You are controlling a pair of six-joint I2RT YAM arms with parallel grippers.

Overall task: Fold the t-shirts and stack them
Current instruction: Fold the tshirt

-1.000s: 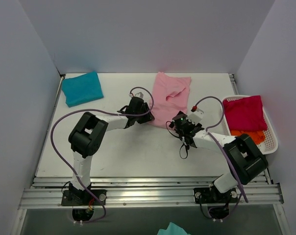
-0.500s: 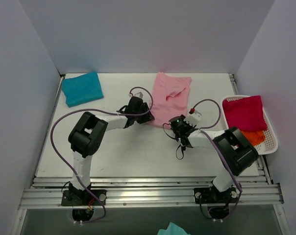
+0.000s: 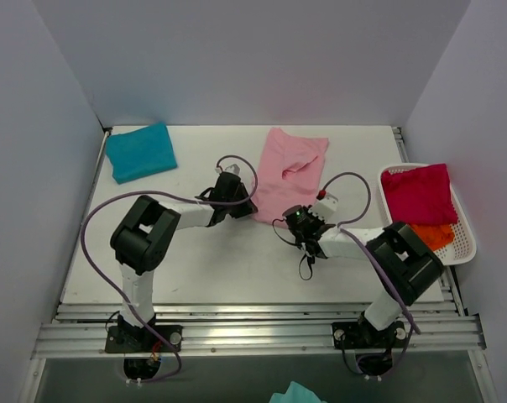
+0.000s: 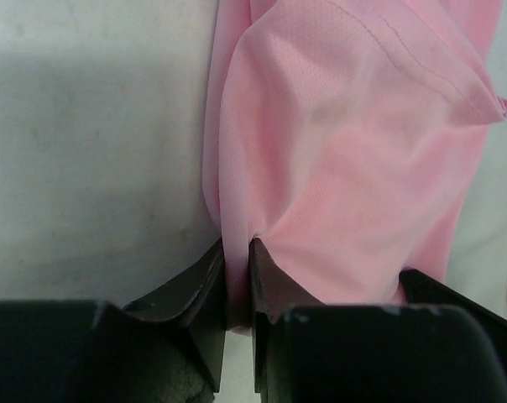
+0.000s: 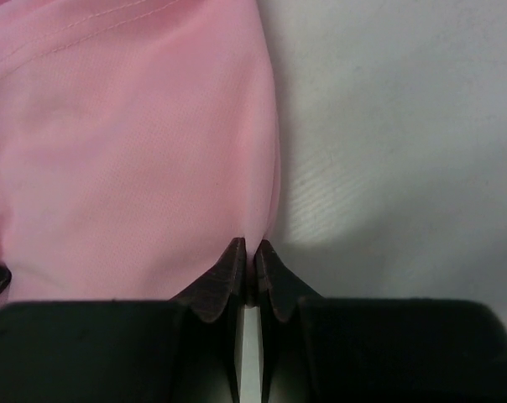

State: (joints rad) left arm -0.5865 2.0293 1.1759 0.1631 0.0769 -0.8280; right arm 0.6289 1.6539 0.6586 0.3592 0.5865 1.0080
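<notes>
A light pink t-shirt lies partly folded at the table's middle back. My left gripper is shut on its near left corner; in the left wrist view the pink cloth is pinched between the dark fingers. My right gripper is shut on the near right corner, with the pink edge nipped between its fingertips. A folded teal-blue t-shirt rests at the back left. A magenta-red t-shirt lies on an orange one in the basket.
A white mesh basket stands at the table's right edge. Purple cables loop over both arms. Grey walls close in the left, back and right sides. A metal rail runs along the near edge.
Both grippers have closed on the pink t-shirt's near corners. The right gripper moved left and toward the shirt edge; the left one shifted slightly nearer.
</notes>
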